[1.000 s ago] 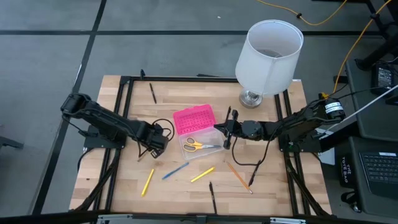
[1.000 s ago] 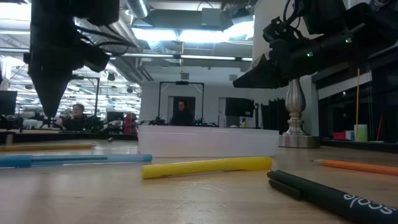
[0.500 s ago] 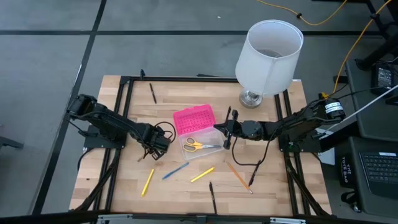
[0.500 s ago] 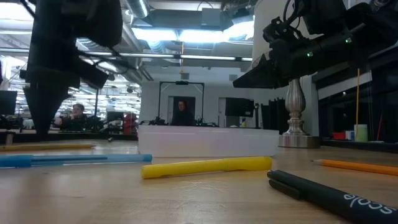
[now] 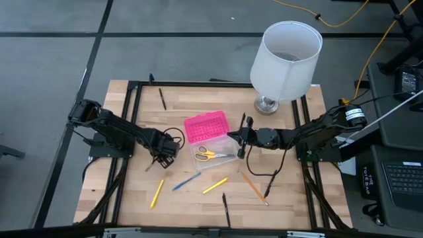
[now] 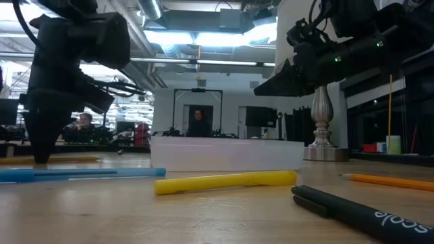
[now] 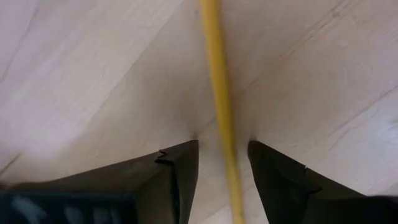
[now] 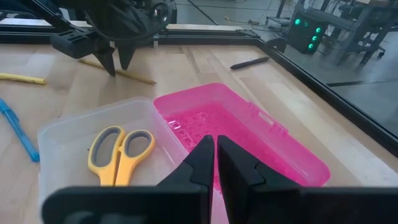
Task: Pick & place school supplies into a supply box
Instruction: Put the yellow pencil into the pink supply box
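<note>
One tan pencil (image 7: 219, 112) lies on the worktop (image 5: 198, 198) left of the supply box (image 5: 213, 140); your left gripper (image 5: 158, 157) points straight down over it, fingers (image 7: 180, 177) spread either side, tips at the wood. Your right gripper (image 5: 236, 137) hovers level beside the open box, fingers pressed together above its pink lid (image 8: 249, 134); yellow scissors (image 8: 119, 149) lie inside.

Even overhead light, soft shadows on the table (image 5: 198, 198); ceiling strips glare far off; the close pencil (image 7: 219, 112) blurs.
</note>
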Available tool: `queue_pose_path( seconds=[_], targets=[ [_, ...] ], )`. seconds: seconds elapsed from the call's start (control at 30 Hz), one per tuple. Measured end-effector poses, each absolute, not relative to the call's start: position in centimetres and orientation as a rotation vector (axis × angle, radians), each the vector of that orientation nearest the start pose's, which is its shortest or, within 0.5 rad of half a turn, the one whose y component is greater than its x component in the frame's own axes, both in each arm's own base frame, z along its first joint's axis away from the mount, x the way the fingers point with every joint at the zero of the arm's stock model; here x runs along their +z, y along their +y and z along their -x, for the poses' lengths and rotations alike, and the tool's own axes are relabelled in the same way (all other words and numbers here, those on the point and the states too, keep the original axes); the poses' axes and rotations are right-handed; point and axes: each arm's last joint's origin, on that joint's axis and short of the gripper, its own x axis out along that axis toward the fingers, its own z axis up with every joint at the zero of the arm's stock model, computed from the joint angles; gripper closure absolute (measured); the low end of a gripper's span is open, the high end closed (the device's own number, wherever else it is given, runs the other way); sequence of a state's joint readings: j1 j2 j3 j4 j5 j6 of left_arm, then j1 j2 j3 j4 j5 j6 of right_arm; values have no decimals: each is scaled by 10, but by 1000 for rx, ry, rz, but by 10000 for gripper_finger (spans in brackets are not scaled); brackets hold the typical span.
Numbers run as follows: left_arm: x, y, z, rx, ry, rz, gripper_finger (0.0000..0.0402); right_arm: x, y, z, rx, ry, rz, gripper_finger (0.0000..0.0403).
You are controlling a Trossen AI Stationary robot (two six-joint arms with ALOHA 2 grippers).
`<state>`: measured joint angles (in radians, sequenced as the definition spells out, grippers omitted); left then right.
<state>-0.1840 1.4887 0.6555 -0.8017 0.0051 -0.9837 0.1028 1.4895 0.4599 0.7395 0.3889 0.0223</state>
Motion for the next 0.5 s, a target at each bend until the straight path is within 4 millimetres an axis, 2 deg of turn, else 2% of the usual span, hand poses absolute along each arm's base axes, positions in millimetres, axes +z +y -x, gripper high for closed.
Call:
queue_pose_path(
  seconds=[0.23,0.5],
  targets=[
    [128,-33,-199,628,1548,630,266,160,16,-266,-288,280,49,377],
    [128,-34,-201,601,1538,637,318,160,16,-266,-288,280,50,377]
  ],
)
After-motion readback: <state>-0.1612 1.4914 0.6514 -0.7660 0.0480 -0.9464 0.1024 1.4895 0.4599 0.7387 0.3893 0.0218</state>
